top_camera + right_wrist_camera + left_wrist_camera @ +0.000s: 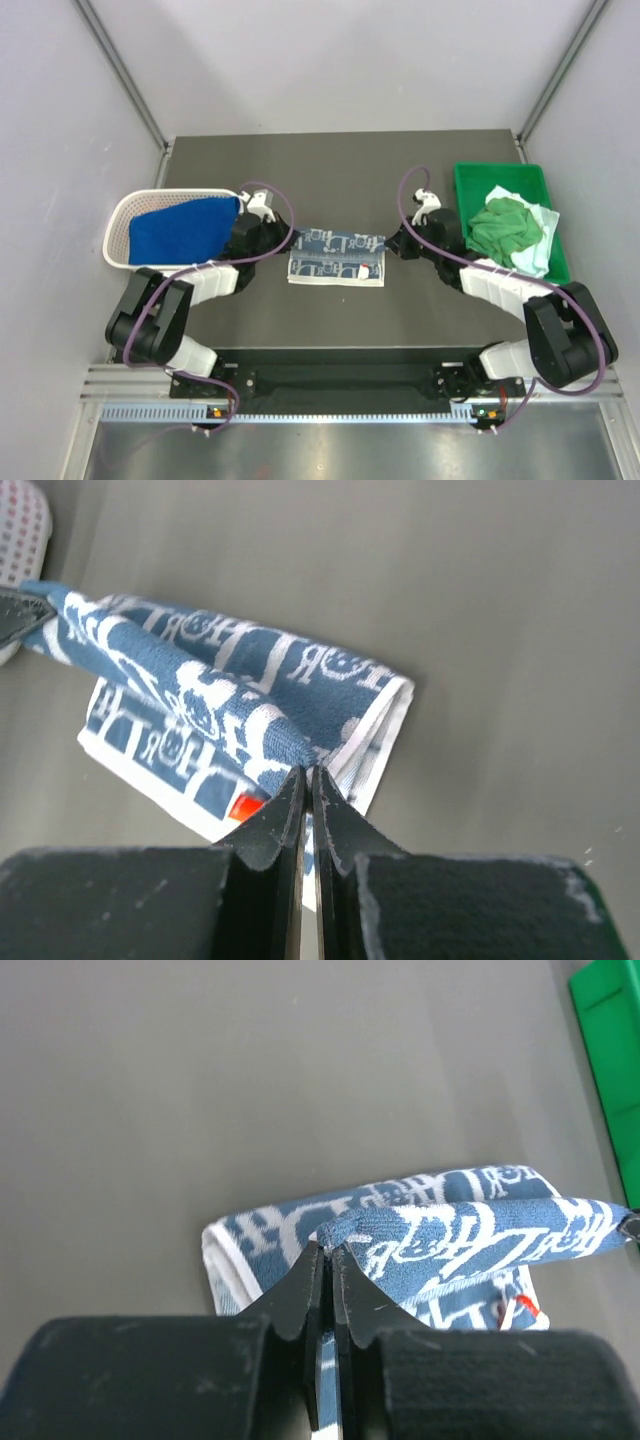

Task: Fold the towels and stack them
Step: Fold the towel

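Note:
A white towel with blue-grey print [337, 256] lies partly folded in the middle of the dark table. My left gripper [285, 243] is shut on its left end [345, 1230]. My right gripper [390, 243] is shut on its right end [285, 745]. Between them the held edge is lifted and stretched above the lower layers [150, 755]. A royal blue towel [180, 230] lies in the white basket at the left. A bright green towel [505, 225] sits crumpled on a pale mint towel [535, 255] in the green tray at the right.
The white mesh basket [122, 222] stands at the table's left edge, close behind my left arm. The rigid green tray [480, 178] stands at the right edge, beside my right arm; a corner of it shows in the left wrist view [610, 1040]. Grey walls enclose the table.

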`<state>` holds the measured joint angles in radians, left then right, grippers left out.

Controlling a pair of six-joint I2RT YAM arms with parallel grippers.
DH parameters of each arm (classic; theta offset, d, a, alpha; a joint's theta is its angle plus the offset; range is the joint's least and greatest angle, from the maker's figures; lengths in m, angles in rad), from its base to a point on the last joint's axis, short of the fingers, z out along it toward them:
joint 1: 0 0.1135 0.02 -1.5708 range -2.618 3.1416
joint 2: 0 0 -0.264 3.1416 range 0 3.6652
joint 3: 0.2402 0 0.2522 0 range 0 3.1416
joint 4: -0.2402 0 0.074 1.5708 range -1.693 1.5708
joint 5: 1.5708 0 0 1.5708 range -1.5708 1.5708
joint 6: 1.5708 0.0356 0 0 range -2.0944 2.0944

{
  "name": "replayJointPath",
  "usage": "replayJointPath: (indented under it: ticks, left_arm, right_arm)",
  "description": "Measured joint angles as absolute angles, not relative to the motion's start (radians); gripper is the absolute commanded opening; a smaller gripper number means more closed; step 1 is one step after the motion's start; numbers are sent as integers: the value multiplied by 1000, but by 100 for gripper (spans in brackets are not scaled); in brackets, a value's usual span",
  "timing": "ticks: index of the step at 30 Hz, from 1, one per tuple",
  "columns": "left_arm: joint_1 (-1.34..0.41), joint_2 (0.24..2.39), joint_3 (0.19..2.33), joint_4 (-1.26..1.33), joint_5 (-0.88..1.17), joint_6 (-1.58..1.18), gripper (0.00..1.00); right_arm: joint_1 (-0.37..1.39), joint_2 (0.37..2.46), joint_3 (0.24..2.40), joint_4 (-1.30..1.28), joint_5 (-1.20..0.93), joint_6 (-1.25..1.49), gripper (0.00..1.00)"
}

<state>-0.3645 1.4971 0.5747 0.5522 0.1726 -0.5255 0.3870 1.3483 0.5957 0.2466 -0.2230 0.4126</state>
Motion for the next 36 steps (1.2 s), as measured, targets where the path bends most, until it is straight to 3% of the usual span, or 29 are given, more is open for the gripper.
replayJointPath:
  ticks: [11, 17, 23, 26, 30, 36]
  left_arm:
    - [-364, 1451, 522, 496, 180, -530, 3]
    - [-365, 1451, 490, 495, 201, -538, 14]
    - [-364, 1440, 465, 491, 201, -551, 25]
    - [-364, 1401, 463, 474, 193, -554, 26]
    - [-364, 1322, 463, 422, 180, -556, 32]
    - [-364, 1177, 466, 285, 124, -561, 31]
  right_arm:
    - [459, 1274, 516, 244, -192, 430, 3]
    - [463, 1266, 485, 248, -180, 439, 4]
    - [479, 1266, 464, 253, -179, 445, 21]
    - [497, 1265, 456, 254, -179, 447, 29]
    - [502, 1258, 443, 239, -177, 448, 31]
    - [504, 1169, 439, 190, -162, 458, 33]
